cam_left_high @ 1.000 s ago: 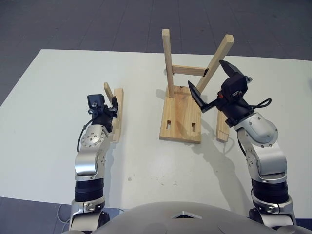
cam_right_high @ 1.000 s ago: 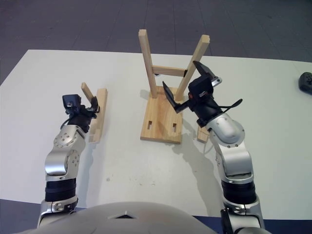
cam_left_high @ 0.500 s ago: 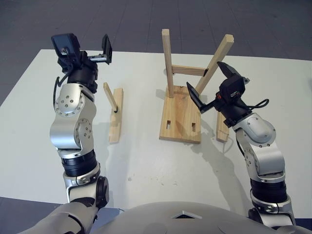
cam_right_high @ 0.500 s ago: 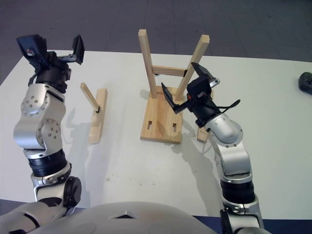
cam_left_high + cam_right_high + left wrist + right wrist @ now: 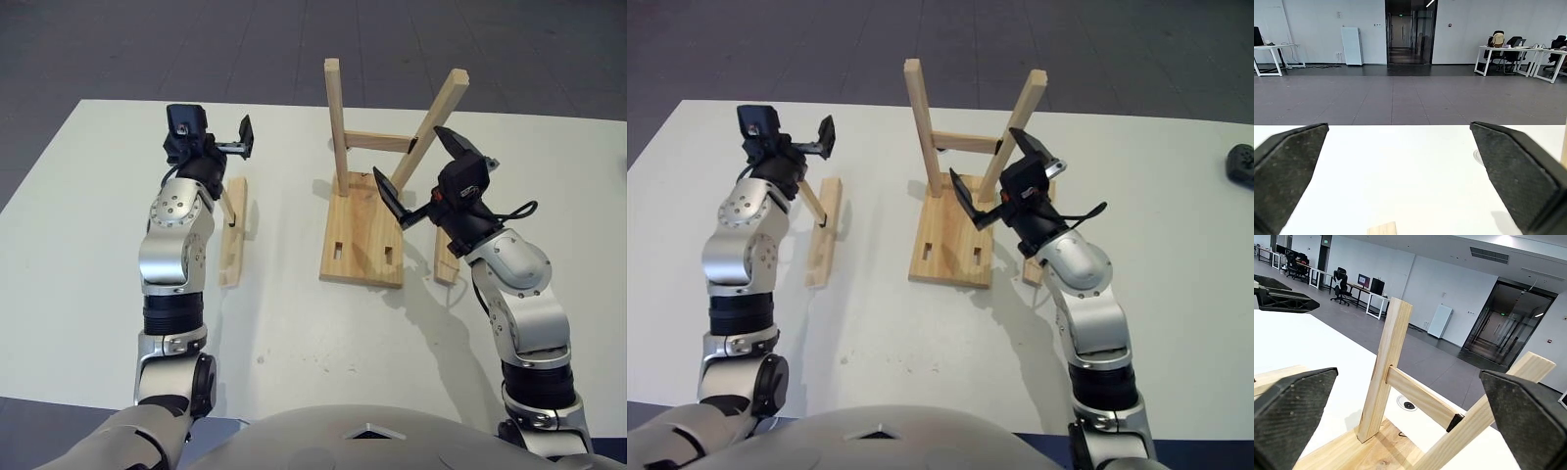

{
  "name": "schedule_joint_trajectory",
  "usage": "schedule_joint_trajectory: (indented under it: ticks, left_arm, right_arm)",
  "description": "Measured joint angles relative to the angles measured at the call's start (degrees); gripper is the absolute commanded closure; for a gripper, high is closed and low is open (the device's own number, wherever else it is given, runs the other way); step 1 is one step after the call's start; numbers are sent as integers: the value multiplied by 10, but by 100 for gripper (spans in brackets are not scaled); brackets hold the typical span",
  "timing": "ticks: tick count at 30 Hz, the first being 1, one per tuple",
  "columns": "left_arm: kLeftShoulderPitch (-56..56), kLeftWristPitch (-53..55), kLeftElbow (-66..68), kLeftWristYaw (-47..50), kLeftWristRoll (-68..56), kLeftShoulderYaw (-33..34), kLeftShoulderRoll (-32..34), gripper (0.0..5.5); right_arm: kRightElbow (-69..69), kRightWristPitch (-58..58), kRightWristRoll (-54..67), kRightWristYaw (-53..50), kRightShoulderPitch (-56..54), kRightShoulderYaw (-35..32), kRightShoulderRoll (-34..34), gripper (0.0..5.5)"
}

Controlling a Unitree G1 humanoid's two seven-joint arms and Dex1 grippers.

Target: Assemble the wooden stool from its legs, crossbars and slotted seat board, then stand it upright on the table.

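Note:
The slotted seat board (image 5: 362,235) lies flat mid-table. Two legs (image 5: 338,122) joined by a crossbar (image 5: 377,141) stand in its far end, the right leg (image 5: 433,119) leaning. My right gripper (image 5: 416,162) is open, its fingers spread on either side of the leaning leg's lower part without touching it; the wrist view frames both legs (image 5: 1383,372) between the fingers. A loose leg with a short crossbar sticking up (image 5: 233,235) lies left of the board. My left gripper (image 5: 240,147) hovers open well above its far end, holding nothing (image 5: 1400,181).
Another loose wooden piece (image 5: 446,257) lies partly under my right forearm, right of the board. A small black object (image 5: 1242,164) sits at the table's far right edge. The white table (image 5: 323,333) has free room in front. A round cable hole (image 5: 1479,156) shows beyond the left gripper.
My left arm let go of the loose leg, swung up high to the left, and has now come down and rightward over the piece's far end. The right arm barely shifted.

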Motion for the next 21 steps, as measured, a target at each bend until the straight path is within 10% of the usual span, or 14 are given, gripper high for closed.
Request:
schedule_joint_trajectory:
  ticks: [21]
  left_arm:
    - [-49,21,-86,25,-21,55,10,13]
  right_arm:
    - [1,0,0,2,0,4,-1,10]
